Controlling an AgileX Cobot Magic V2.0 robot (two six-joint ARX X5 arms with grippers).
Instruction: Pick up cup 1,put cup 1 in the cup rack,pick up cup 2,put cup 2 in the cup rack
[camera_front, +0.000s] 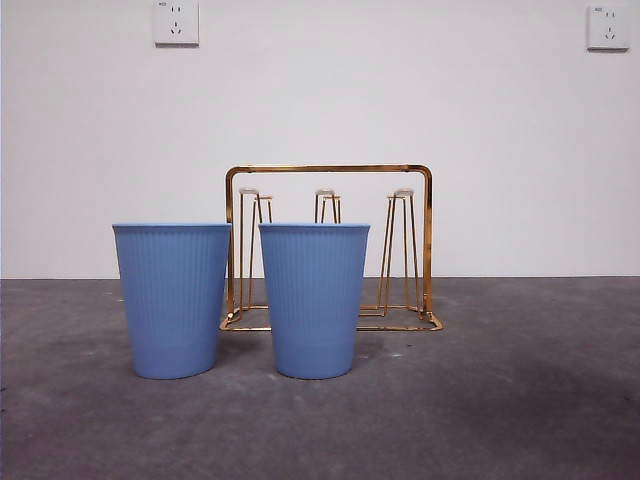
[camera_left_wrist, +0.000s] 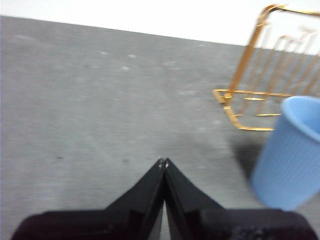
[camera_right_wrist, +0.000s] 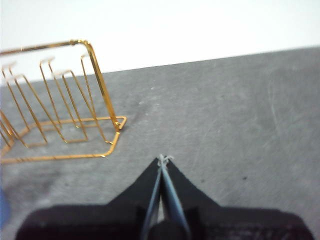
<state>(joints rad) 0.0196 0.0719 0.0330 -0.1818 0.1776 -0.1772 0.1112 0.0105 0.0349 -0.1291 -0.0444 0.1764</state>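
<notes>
While both hands (camera_left_wrist: 163, 162) (camera_right_wrist: 164, 159) wait shut, cups (camera_front: 172, 298) (camera_front: 314, 298) apart — untouched

You see two cups, left (camera_front: 172, 300) and right (camera_front: 314, 300), in matt blue ribbed plastic. The rack (camera_front: 330, 170) is glossy gold metal wire. Your table (camera_front: 520, 400) is rough, matt grey. The wall (camera_front: 400, 90) is smooth white.

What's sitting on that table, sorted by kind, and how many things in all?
Blue cups: 2, left cup and right cup
Gold wire rack: 1
Total: 3
</notes>
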